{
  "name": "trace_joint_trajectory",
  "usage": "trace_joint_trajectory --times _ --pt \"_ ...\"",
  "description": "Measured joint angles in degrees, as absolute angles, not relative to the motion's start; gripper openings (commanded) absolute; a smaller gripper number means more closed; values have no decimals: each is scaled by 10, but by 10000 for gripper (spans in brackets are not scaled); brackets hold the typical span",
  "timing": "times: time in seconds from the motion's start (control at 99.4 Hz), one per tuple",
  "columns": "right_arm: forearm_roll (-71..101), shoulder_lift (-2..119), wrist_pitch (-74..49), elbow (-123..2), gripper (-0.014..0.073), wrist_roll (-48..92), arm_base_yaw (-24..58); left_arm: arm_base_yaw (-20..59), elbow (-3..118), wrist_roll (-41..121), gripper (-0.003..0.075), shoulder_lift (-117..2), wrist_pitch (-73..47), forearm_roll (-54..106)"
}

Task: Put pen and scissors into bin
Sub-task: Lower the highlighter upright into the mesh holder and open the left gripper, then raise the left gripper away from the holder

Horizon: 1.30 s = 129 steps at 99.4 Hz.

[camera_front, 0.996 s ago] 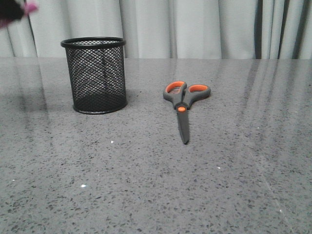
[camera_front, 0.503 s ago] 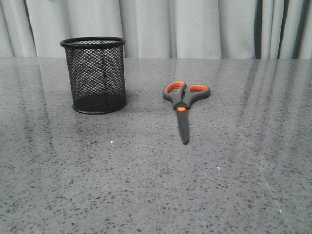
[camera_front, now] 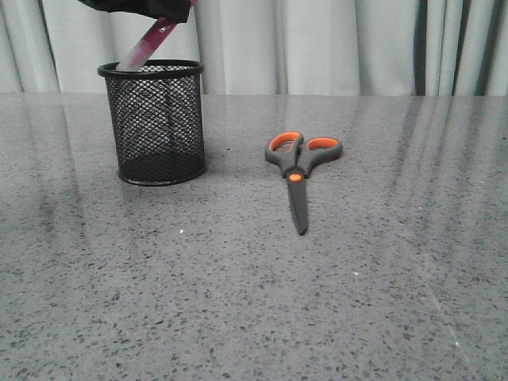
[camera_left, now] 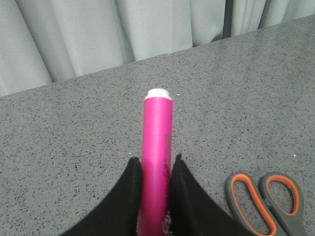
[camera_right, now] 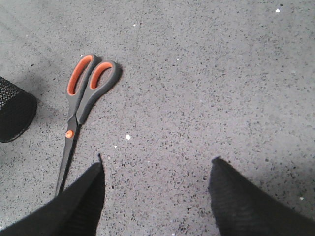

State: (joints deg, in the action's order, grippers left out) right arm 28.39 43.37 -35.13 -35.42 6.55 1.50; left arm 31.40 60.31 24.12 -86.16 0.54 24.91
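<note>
The black mesh bin [camera_front: 159, 123] stands on the table at the left. My left gripper [camera_front: 151, 8] is just above it at the top edge of the front view, shut on the magenta pen [camera_front: 151, 41]. The pen hangs tilted, its pale end at the bin's rim on the left side. In the left wrist view the pen [camera_left: 157, 142] is pinched between the black fingers of the left gripper [camera_left: 155, 162]. The scissors [camera_front: 298, 171] lie flat to the right of the bin, blades toward me. My right gripper [camera_right: 156, 164] is open and empty above the table, right of the scissors [camera_right: 81, 101].
The table is grey speckled stone [camera_front: 254, 302], with a grey curtain [camera_front: 317, 40] behind its far edge. The bin's base shows at the side of the right wrist view [camera_right: 12, 115]. The scissors' handles show in the left wrist view [camera_left: 266, 196].
The left gripper with the pen was at the top left corner, left the front view, and now is over the bin with the pen's end at the rim. Scissors and bin unmoved.
</note>
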Motion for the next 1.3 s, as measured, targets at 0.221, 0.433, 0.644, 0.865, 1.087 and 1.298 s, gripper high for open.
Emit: trace_joint_trajectory --times 0.221,0.433,0.644,0.865,1.087,1.298 --pt "284 434 -351 -354 414 66 15 314 603 241 -18 -870 0 252" --pt "284 434 -351 -354 414 66 15 314 603 241 220 -876 -21 254" --pt "284 434 -351 -354 414 66 15 314 603 241 412 -876 -22 254" --pt "284 434 -349 -354 414 66 15 310 607 241 382 -828 -24 254" --pt "284 434 -349 -354 414 66 15 239 610 241 318 -731 -53 245" --pt "284 434 -347 -354 414 66 15 125 610 241 27 -656 -156 238"
